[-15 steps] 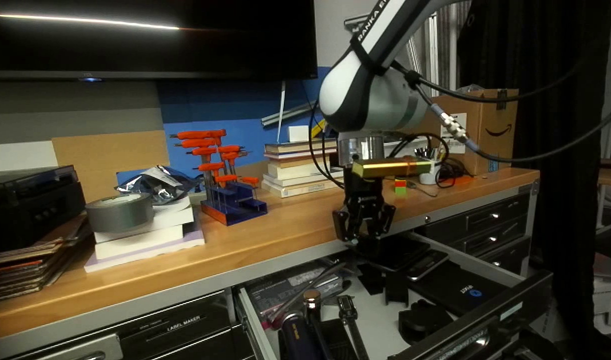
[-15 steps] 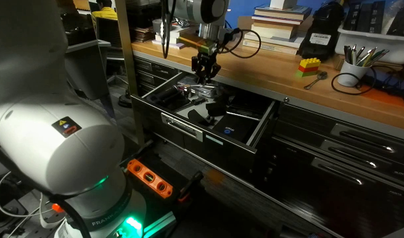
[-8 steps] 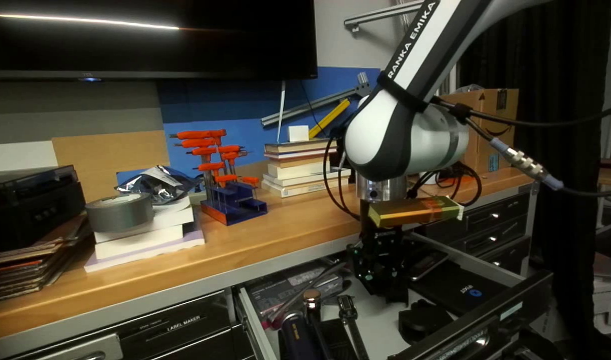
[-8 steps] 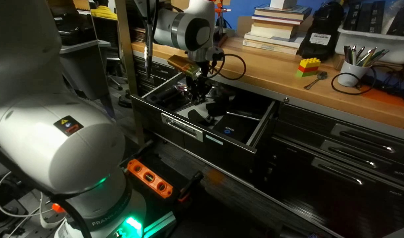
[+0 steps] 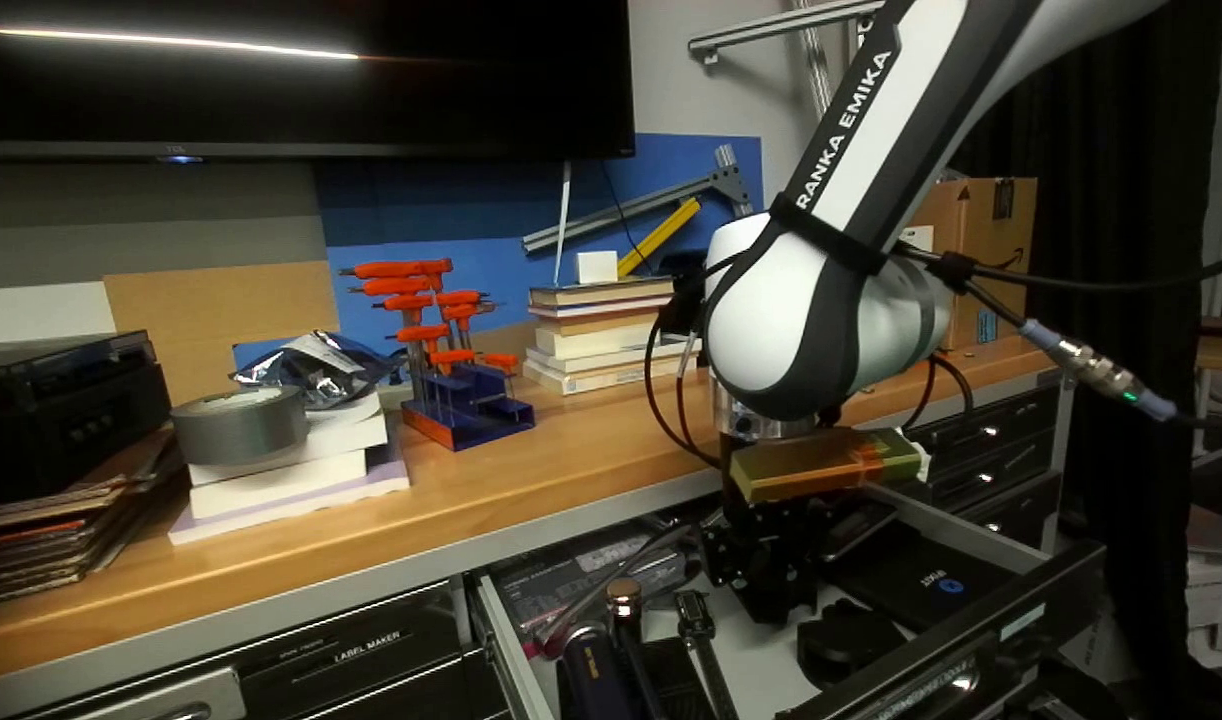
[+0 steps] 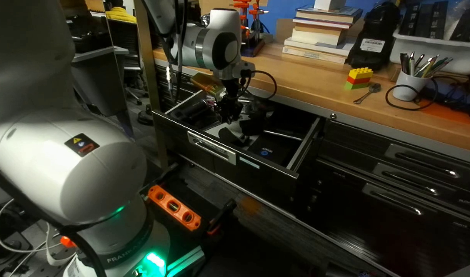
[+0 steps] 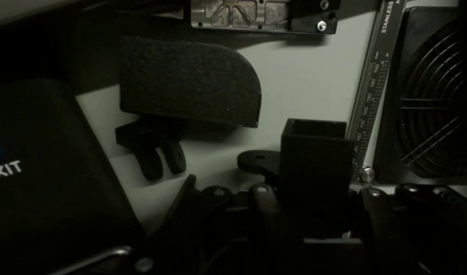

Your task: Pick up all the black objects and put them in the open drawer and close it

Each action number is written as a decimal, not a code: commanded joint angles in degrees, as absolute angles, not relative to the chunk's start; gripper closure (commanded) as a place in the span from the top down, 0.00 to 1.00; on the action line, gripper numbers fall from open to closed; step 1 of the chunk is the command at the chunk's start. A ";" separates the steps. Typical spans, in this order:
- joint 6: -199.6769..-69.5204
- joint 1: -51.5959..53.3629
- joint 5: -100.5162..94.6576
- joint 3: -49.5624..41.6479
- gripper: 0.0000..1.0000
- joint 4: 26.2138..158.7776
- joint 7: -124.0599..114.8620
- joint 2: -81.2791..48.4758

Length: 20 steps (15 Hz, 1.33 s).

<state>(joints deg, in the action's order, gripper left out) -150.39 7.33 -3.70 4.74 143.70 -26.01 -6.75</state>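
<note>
Over the floor of the open drawer [image 6: 305, 144], the gripper [image 6: 229, 117] descends, part open, toward the hollow black block [image 7: 315, 164] — likely light, stiff plastic, best squeezed across its flat walls, not its thin tab [image 7: 252, 162].

My forearm [image 5: 899, 130] is white and black, lettered RANKA EMIKA above a black strap [image 5: 829, 238]; I wear a silver collar [image 5: 746, 418] and a gold box [image 5: 821, 470]. My black claw [image 6: 230, 120] shows bright screws [image 7: 144, 264], my cables [image 5: 1011, 282] are black, my base [image 6: 119, 238] glows green.
</note>
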 commanded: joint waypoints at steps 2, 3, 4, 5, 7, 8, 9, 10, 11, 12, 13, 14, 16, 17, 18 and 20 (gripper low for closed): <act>-152.83 8.75 -4.98 4.15 0.15 143.24 -29.06 -8.46; -152.90 8.93 -4.93 4.11 0.15 143.11 -29.21 -8.82; -153.05 9.15 -4.97 4.04 0.15 142.99 -29.47 -9.13; -153.38 9.38 -4.98 3.98 0.14 142.93 -29.70 -9.41; -153.83 9.93 -5.29 3.71 0.15 142.53 -30.34 -10.11; -153.74 10.15 -5.27 3.66 0.14 142.25 -30.41 -10.43; -153.53 10.42 -5.32 3.54 0.39 141.93 -30.71 -10.71; -153.45 10.63 -5.38 3.41 0.40 141.71 -30.97 -10.85; -153.37 10.86 -5.54 3.23 0.48 141.48 -31.31 -10.93; -153.33 11.11 -5.84 2.96 0.55 141.34 -31.79 -10.90; -153.21 11.27 -5.96 2.79 0.62 141.18 -32.10 -10.88; -153.11 11.46 -6.39 2.54 0.71 141.02 -32.72 -10.79; -152.21 11.97 -8.18 1.74 0.86 140.76 -34.71 -9.67; -151.69 12.11 -9.14 1.50 0.92 140.59 -35.54 -8.95; -150.76 12.36 -10.47 1.14 0.98 140.33 -36.94 -8.06; -146.30 12.22 -11.44 1.27 1.00 139.21 -38.55 -5.38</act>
